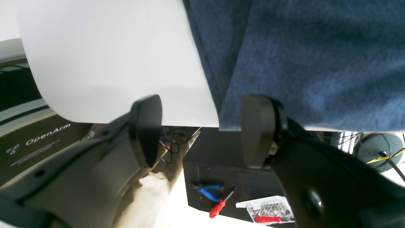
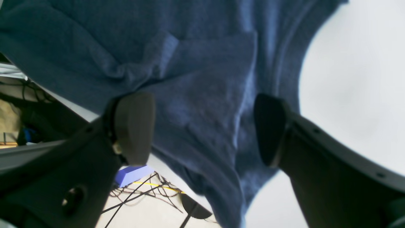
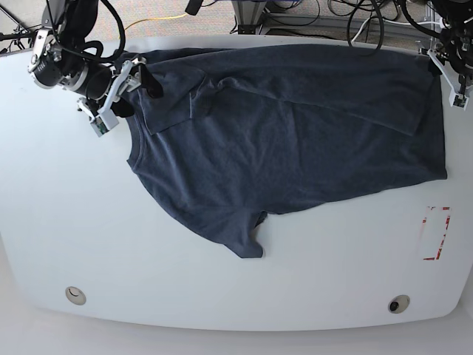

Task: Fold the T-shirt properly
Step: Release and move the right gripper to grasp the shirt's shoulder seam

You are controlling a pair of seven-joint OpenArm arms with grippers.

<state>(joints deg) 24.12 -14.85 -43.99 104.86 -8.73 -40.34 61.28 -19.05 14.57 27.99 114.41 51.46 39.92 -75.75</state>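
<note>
The dark navy T-shirt (image 3: 295, 126) lies spread on the white table (image 3: 66, 222), with one sleeve (image 3: 240, 233) pointing toward the front edge and a fold near the upper left. My right gripper (image 3: 138, 96) stands open at the shirt's upper-left edge. In the right wrist view its fingers (image 2: 134, 126) straddle rumpled navy fabric (image 2: 202, 104) without closing on it. My left gripper (image 3: 442, 74) is at the shirt's far right corner by the table's back edge. It is open (image 1: 202, 129) too, and the shirt's corner (image 1: 227, 120) lies between its fingertips, nearer the right one.
A red-outlined rectangle (image 3: 436, 233) is marked on the table at the right. Two round holes (image 3: 74, 294) (image 3: 399, 304) sit near the front edge. Past the table edge lie blue pliers (image 1: 207, 191), a red screwdriver (image 1: 218, 207), a bit case (image 1: 269, 210) and cables (image 2: 142, 190).
</note>
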